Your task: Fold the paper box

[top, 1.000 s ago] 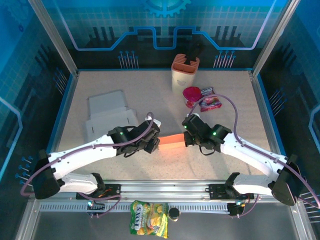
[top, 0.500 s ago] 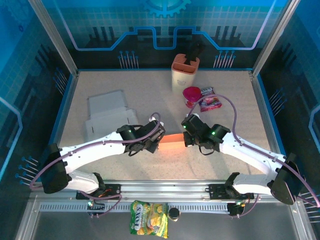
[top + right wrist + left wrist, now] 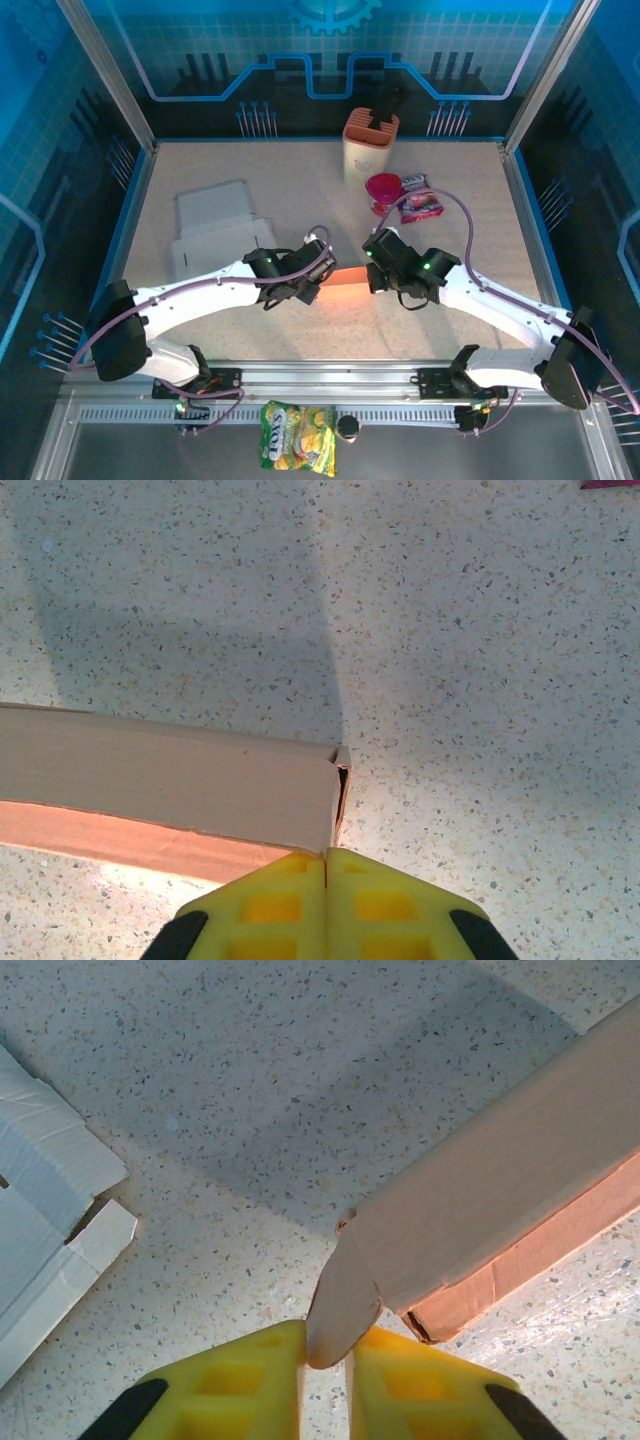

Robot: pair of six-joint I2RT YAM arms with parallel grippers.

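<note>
Okay, your left end effector (image 3: 327, 1348) pinches the end flap (image 3: 340, 1290) of the paper box (image 3: 500, 1190), right end effector (image 3: 326, 868) clenched at its far corner. Tuck that flap in slowly.

Centre: paper box (image 3: 345, 285) between left claw (image 3: 316, 284) and right claw (image 3: 372, 282). Flat carton (image 3: 215, 232) left, farther. Holder (image 3: 370, 150) far; bowl (image 3: 383, 188), packet (image 3: 421, 205) near-right of holder.

Overhead from behind; wrist cameras close, facing down — all share the box (image 3: 500, 1190)
</note>
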